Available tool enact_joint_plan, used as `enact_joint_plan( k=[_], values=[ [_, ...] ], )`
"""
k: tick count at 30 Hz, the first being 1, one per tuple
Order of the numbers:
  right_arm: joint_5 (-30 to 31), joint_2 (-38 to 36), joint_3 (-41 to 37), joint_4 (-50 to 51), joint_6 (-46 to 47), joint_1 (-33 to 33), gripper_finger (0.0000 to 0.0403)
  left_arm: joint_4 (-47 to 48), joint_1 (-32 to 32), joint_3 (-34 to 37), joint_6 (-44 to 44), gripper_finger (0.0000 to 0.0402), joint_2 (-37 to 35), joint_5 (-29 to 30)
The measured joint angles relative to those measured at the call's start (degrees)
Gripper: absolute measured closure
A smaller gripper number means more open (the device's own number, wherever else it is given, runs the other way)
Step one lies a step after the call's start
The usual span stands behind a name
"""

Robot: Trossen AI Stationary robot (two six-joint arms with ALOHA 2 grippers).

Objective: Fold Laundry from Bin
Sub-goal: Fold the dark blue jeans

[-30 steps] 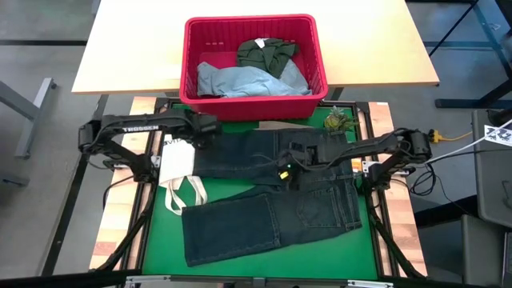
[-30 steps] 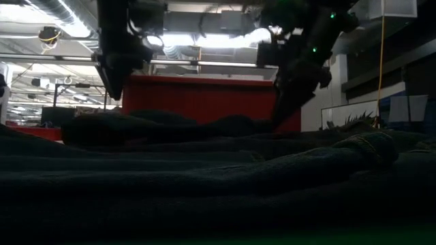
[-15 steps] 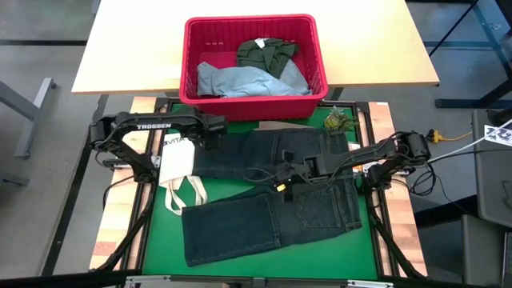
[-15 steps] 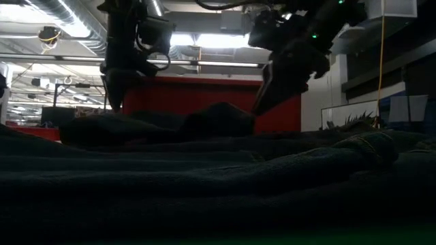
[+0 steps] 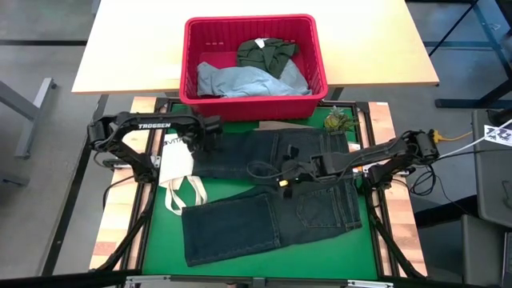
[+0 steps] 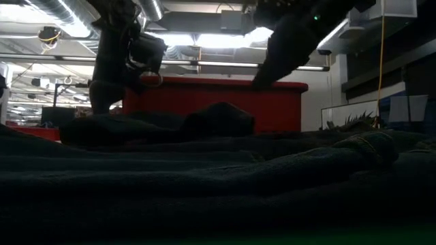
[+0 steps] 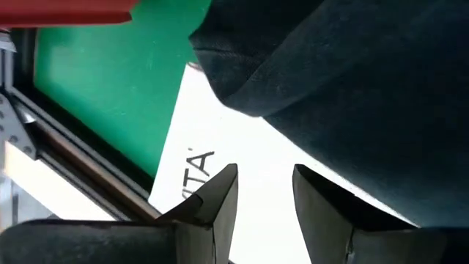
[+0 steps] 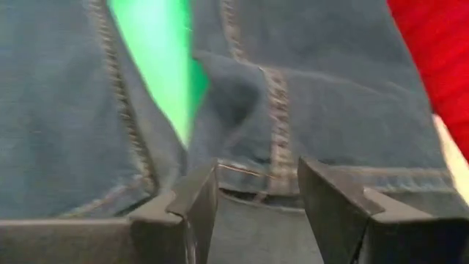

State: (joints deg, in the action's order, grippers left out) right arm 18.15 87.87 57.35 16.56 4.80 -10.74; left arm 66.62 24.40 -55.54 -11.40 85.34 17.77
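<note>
Dark navy jeans (image 5: 272, 200) lie spread on the green mat (image 5: 160, 240), one leg reaching toward the far left, with a hump (image 6: 218, 116) raised in their middle. My left gripper (image 7: 264, 194) points down, open, over the white tote bag (image 7: 249, 161), just beside the jeans' leg end (image 7: 242, 88). My right gripper (image 8: 256, 194) hangs open above the jeans' crotch seam (image 8: 278, 110), clear of the cloth. The red bin (image 5: 256, 108) stands at the far edge and holds light blue jeans (image 5: 240, 80) and a dark olive-green piece (image 5: 264, 52).
A small green spiky figure (image 5: 338, 120) sits at the mat's far right corner. The tote bag's straps (image 5: 188, 196) lie looped on the mat beside the jeans' near leg. A light wooden table (image 5: 128, 48) bears the bin.
My left gripper has come down toward the tote bag and the jeans' leg end. My right gripper has gone toward the table's left edge and then risen off the jeans. A hump of cloth now stands up in the jeans' middle where it passed.
</note>
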Motion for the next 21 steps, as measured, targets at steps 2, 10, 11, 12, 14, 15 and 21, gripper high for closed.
enact_joint_plan(
  k=[2, 10, 11, 12, 14, 15, 21],
  values=[
    [-2.1, 0.5, 0.1, -0.1, -0.5, 0.7, 0.0217, -1.3, 0.0, 1.0, 0.3, 0.0276, 0.0, 0.0],
    [-0.4, 3.3, 0.0, -1.1, -3.4, 1.4, 0.0217, -2.8, 0.0, 1.5, 1.5, 0.0276, 0.0, -0.4],
    [0.1, 4.1, 0.0, -1.7, -3.6, 1.4, 0.0217, -3.2, 0.0, 1.5, 1.5, 0.0276, 0.0, -0.8],
    [0.2, 4.8, 0.0, -2.7, -3.7, 1.4, 0.0217, -3.7, 0.0, 1.5, 1.5, 0.0276, 0.0, -0.9],
    [0.3, 6.3, 0.0, -4.3, -4.4, 1.4, 0.0217, -4.2, -0.1, 1.5, 1.5, 0.0276, 0.0, -1.3],
    [0.6, 7.0, 0.0, -4.8, -5.4, 1.4, 0.0217, -4.3, -0.1, 1.5, 1.5, 0.0276, 0.0, -1.5],
    [8.5, 11.1, 0.0, -5.5, -6.6, 1.4, 0.0217, -4.6, -0.4, 1.5, 1.5, 0.0276, 0.0, -2.4]
  ],
)
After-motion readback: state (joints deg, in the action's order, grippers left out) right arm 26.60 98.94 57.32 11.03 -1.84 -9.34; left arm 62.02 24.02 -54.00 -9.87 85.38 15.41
